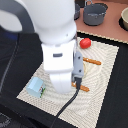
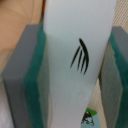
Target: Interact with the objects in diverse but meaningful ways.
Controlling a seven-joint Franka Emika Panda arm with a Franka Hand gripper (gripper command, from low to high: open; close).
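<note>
In the wrist view my gripper (image 2: 76,70) is shut on a white oblong piece (image 2: 75,30) with a small black mark, held between the green pads (image 2: 37,85). A bit of green print (image 2: 90,118) shows below it. In the exterior view the arm's white body hides the fingers over the middle of the mat. The small pale blue carton with white-and-green print (image 1: 36,87) lies on the mat just to the exterior view's left of the arm. The red tomato (image 1: 85,43) sits near the mat's far edge. Two orange-brown sticks are in view.
A pale woven mat (image 1: 107,67) lies on the dark table. Two orange-brown sticks (image 1: 92,62) (image 1: 83,88) lie on the mat at the exterior view's right of the arm. A grey pot (image 1: 95,14) and a pale dish (image 1: 124,19) stand at the back.
</note>
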